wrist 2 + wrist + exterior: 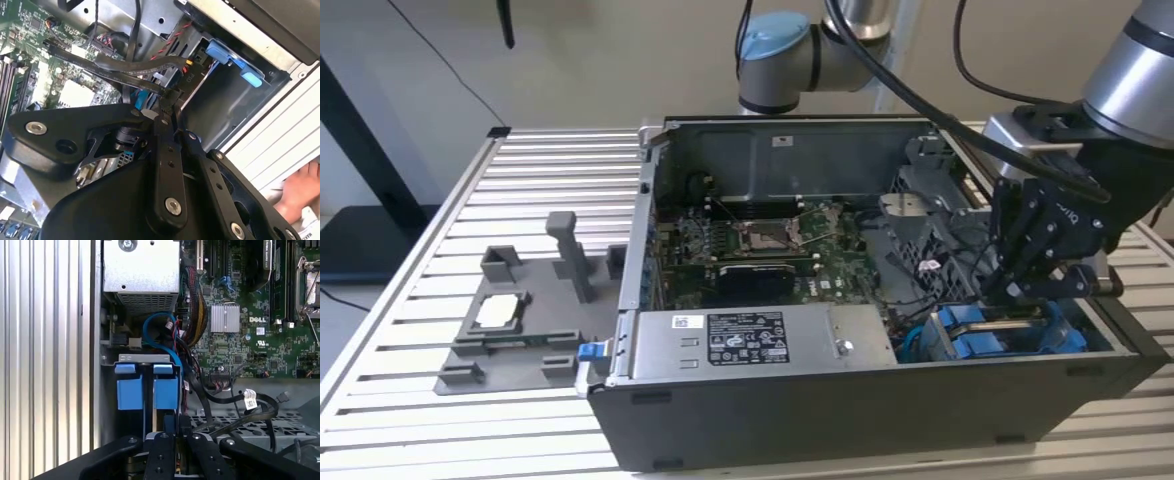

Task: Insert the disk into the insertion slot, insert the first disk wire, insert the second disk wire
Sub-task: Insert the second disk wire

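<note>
Fingers: the gripper (1025,292) has its black fingers (172,427) drawn close together, almost touching; in the second wrist view the tips (167,100) meet at a black cable end, but I cannot tell whether they truly pinch it.
Gripper: it hangs inside the open case (881,400), at the exterior view's right, just above the blue parts of the cage.
Wire: a flat black wire (135,65) runs from the fingertips across toward the motherboard (250,325).
Slot: the slot (1001,335) sits in the corner of the case nearest the camera on the exterior view's right; in the first wrist view two blue tabs (147,385) stand side by side in the grey metal cage (145,358), directly in front of the fingers.
Disk: blue frame pieces show seated in that cage; the drive's silver body I cannot make out, so whether it is fully home is unclear.
Blue cable: a thin blue cable (160,330) loops from behind the cage toward the board.
Power supply: a silver box (747,345) with a white sticker lies along the near wall, beside the cage.
Holder: a grey fixture (520,320) rests on the slatted table (427,250), right beside the case.
Hand: a person's hand (300,192) rests on the slats outside the case.
</note>
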Controlling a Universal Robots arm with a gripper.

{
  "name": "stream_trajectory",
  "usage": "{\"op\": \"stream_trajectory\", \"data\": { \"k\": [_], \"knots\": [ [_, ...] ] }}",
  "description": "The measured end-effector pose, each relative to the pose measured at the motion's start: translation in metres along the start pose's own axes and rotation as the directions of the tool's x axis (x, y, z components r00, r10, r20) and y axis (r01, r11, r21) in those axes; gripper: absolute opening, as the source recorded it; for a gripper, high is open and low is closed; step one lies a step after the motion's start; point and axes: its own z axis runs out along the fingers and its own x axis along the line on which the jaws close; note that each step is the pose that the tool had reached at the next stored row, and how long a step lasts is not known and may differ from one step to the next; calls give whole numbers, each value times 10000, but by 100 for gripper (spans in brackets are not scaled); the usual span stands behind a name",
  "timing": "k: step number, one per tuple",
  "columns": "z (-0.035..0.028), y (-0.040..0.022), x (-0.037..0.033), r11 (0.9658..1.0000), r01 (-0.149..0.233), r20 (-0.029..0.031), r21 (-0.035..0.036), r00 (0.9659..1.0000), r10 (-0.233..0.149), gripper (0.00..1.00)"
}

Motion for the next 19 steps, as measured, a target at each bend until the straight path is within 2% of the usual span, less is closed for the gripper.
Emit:
{"op": "stream_trajectory", "data": {
  "k": [19],
  "knots": [
    [5,0,28,9997,-231,15,23,9997,231,16]
  ]
}}
